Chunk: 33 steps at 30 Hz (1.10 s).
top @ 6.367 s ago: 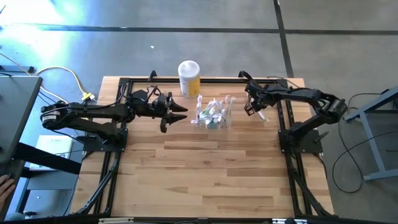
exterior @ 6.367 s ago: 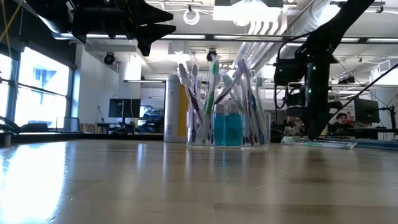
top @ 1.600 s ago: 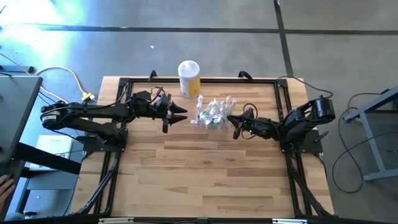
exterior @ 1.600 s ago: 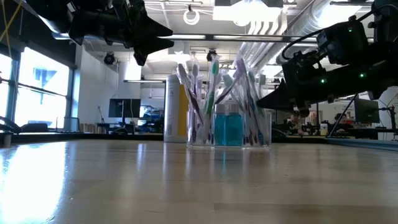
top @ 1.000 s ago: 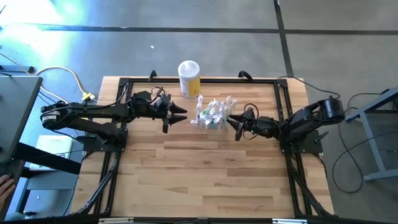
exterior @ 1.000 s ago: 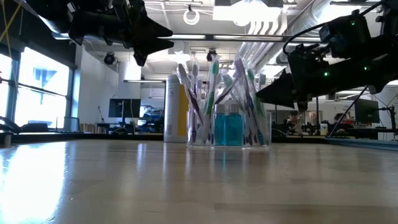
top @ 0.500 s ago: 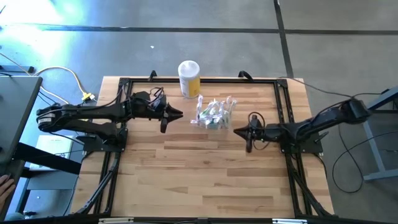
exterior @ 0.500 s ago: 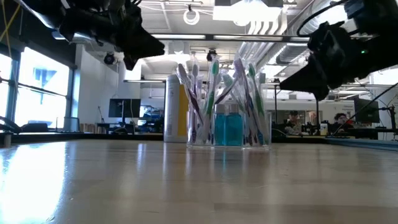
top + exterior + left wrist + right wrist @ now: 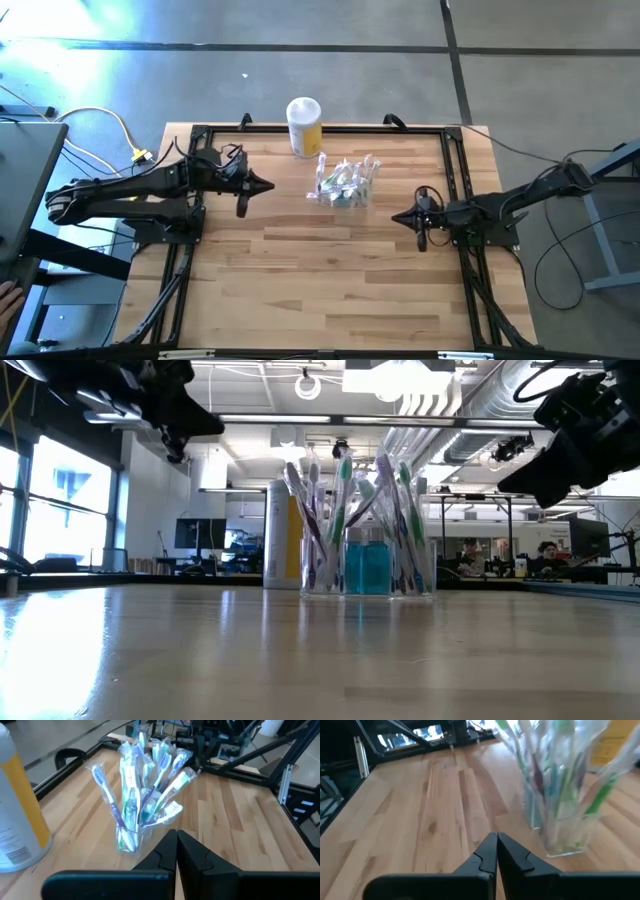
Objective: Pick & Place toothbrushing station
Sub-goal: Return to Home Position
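Toothbrushing station (image 9: 342, 185): 1, upright on the desk (image 9: 330, 280) toward its far-centre, packed with wrapped toothbrushes (image 9: 345, 510) - they overlap too much for a firm count; 1 yellow canister (image 9: 304, 127) stands just behind it, apart. Left gripper (image 9: 268, 186) hovers to the station's left, fingers together, holding nothing; right gripper (image 9: 396, 219) sits to its right and nearer the front, likewise closed and empty; neither touches the station. Judgement: loading is done and the step in hand is parking the 2 arms - the next move calls only for folding each one clear of the brush heads.
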### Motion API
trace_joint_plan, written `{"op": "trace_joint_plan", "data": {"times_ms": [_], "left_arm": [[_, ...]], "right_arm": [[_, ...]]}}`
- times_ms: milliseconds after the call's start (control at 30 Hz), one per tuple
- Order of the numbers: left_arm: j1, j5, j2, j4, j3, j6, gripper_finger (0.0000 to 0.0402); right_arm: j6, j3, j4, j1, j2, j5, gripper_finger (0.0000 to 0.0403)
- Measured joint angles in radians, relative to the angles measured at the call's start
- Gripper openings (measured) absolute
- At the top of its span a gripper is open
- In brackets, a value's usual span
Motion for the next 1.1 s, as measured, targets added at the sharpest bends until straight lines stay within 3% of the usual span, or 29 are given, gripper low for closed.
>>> {"op": "trace_joint_plan", "data": {"times_ms": [400, 567, 700, 900, 1100], "left_arm": [[0.000, -0.009, -0.163, 0.001, -0.167, 0.014, 0.0005], [0.000, -0.009, -0.252, 0.064, -0.268, -0.017, 0.0005], [0.000, -0.002, -0.319, 0.107, -0.347, -0.027, 0.0005], [0.000, 0.028, -0.437, 0.159, -0.443, -0.052, 0.0005], [0.000, 0.059, -0.523, 0.167, -0.510, -0.057, 0.0005]], "right_arm": [[-0.015, 0.000, -0.337, 0.000, -0.385, -0.004, 0.0003], [-0.039, 0.000, -0.354, 0.000, -0.518, -0.036, 0.0004], [-0.082, -0.002, -0.290, 0.000, -0.531, -0.102, 0.0004], [-0.191, -0.121, 0.026, 0.000, -0.524, -0.271, 0.0004], [-0.200, -0.136, 0.061, -0.001, -0.525, -0.278, 0.0004]]}}
